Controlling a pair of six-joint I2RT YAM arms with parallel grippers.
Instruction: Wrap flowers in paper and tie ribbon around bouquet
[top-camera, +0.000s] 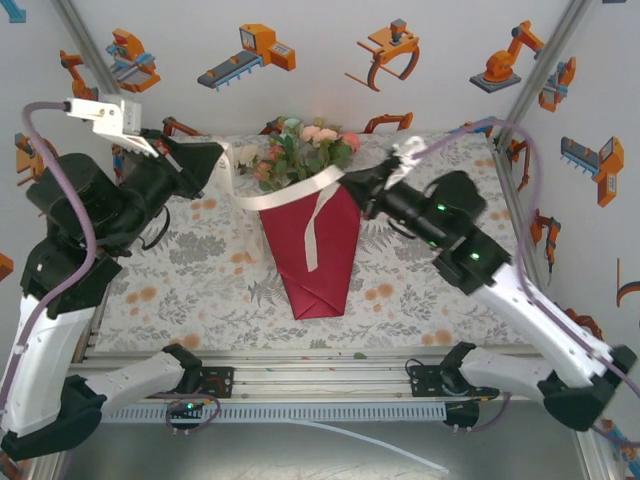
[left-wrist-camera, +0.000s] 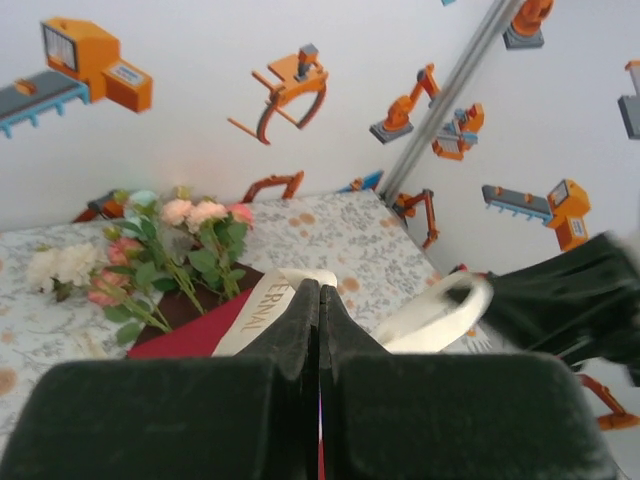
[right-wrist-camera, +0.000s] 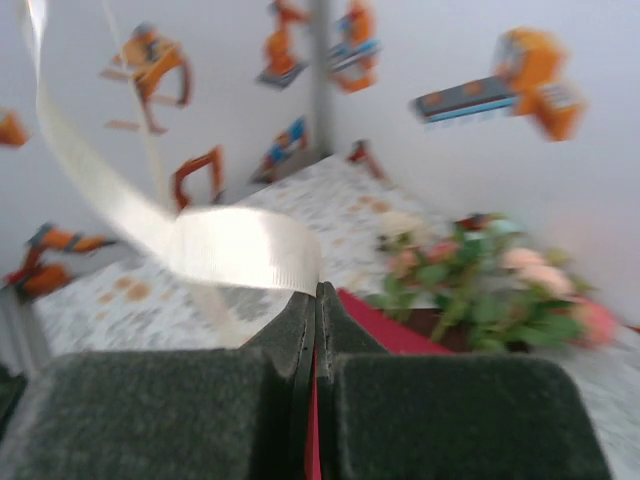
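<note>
Top view: the bouquet (top-camera: 308, 215) lay mid-counter (top-camera: 180, 270), flowers (top-camera: 305, 150) toward 12 and the point of the paper (top-camera: 312, 270) cone toward 6. The ribbon (top-camera: 268, 199) sagged across the cone's mouth from 9 to 3, with one loose end draped down the paper toward 6. The left pincer (top-camera: 224, 160) sat at about 10 from the cone and the right pincer (top-camera: 350, 183) at about 2, one at each end of the band. Left wrist: the fingers (left-wrist-camera: 300, 320) were pressed together and the lettered ribbon (left-wrist-camera: 265, 305) ran out from their tips, so I read it as pinching the ribbon. The flowers (left-wrist-camera: 170, 250) were at 10, the paper (left-wrist-camera: 180, 335) lay under the band, and a slack loop led off at 2 toward the right pincer. Right wrist was blurred. The fingers (right-wrist-camera: 300, 315) were pressed together, and the ribbon (right-wrist-camera: 235, 250) curled out of the tips toward 10 with a twist in it, so likely pinched too. The flowers (right-wrist-camera: 480, 280) were at 2 and the paper (right-wrist-camera: 375, 325) just past the tips. My read was that the step was cinching the band before knotting. To do it well, hold both pinches firm and pull evenly toward 9 and 3. Keep the band low on the cone's neck, below the blooms, and work the twist and slack out first. Uneven pull would likely drag the bouquet or ride the ribbon up into the flowers.
</note>
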